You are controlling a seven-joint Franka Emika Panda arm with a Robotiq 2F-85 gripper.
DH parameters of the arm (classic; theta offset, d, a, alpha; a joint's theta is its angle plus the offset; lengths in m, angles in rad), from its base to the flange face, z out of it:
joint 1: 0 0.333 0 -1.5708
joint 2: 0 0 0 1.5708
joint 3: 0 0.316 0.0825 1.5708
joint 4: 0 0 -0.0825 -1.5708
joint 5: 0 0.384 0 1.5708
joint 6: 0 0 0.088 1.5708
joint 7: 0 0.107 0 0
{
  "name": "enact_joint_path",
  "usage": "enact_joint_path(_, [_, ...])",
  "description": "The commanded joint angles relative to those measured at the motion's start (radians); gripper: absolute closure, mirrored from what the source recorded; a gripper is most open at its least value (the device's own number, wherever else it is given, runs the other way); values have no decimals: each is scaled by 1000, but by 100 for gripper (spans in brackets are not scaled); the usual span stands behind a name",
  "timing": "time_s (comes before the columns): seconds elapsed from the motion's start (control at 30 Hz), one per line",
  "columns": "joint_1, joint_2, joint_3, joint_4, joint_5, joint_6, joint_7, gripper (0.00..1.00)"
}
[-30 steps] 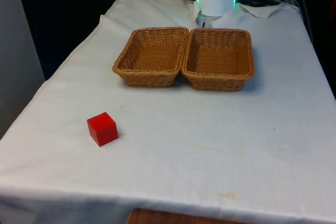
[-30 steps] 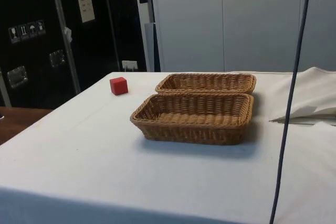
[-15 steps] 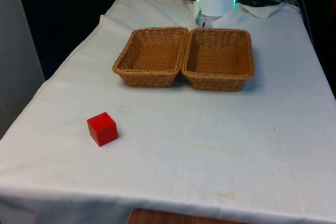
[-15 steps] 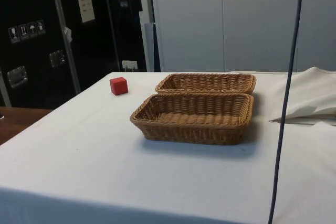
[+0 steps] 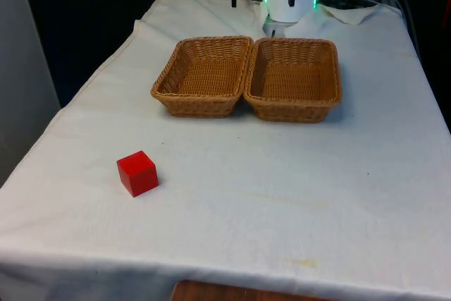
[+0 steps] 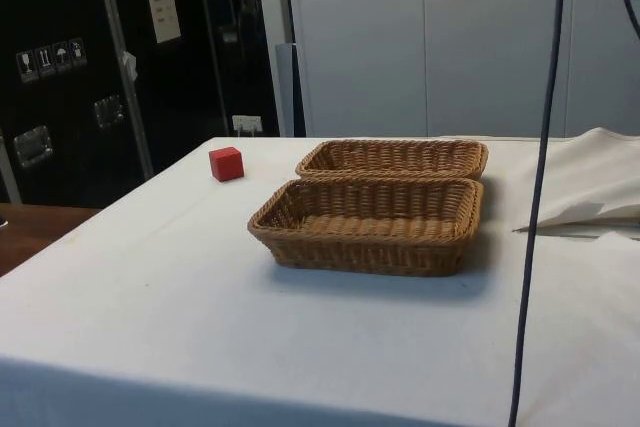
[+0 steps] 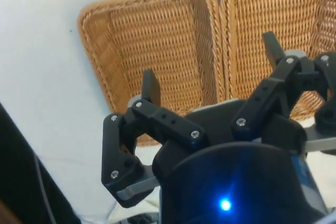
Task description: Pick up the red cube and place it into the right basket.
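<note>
Front view gives you the layout: the cube [image 5: 137,173] sits on the surface [image 5: 296,174] toward that view's left, nearer the camera-side edge, well apart from both baskets. You have bare cloth on all four sides of it, so nothing crowds it.

Two baskets stand side by side farther back, their inner rims touching. Call them by the front view's sides: the left basket [image 5: 203,76] and the right basket [image 5: 293,79]. Both look empty inside. A wide stretch of open cloth runs between the cube and the left basket's near rim, and more lies on the front view's right of the right basket, out to the surface's edge.

From the side view you see the cube [image 6: 226,163] near the far corner of the surface, close to its edges, with the baskets well apart from it in the middle.

At the wrist you find the tool [image 7: 212,77] with its fingers [image 7: 150,88] spread wide and nothing between them. It hangs high above the baskets, over their shared rims and the cloth beside them. Folded cloth [image 6: 590,187] lies heaped past the baskets in the side view.
</note>
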State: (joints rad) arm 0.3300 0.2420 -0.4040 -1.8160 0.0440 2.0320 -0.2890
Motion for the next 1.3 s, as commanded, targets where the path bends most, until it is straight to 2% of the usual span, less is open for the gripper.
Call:
enact_joint_path(0.0, [-2,11,1,2,4,14,-11,0])
enact_joint_path(0.03, [0,7,0,0,0,9,-5,0])
enact_joint_path(0.23, [-7,52,2,5,7,65,-50,0])
enact_joint_path(0.27, [-3,43,-1,1,0,56,-38,0])
enact_joint_path(0.37, [-14,73,1,7,12,95,-75,0])
enact_joint_path(0.53, [-25,89,-14,8,45,112,-115,0])
enact_joint_path(0.57, [-14,89,-18,7,31,110,-101,0])
enact_joint_path(0.6, [-27,102,-22,12,66,118,-135,0])
enact_joint_path(0.83, [-39,158,-58,28,144,143,-215,0])
enact_joint_path(0.87, [-29,155,-66,24,135,143,-207,0])
enact_joint_path(0.9, [-39,165,-63,31,153,145,-224,0])
enact_joint_path(0.93, [-42,175,-68,35,164,147,-236,0])
enact_joint_path(1.17, [-54,241,-111,69,235,150,-317,0])
enact_joint_path(1.2, [-44,236,-121,62,231,151,-313,0])
enact_joint_path(1.23, [-55,251,-116,77,242,148,-325,0])
enact_joint_path(1.27, [-56,260,-121,84,247,147,-331,0])
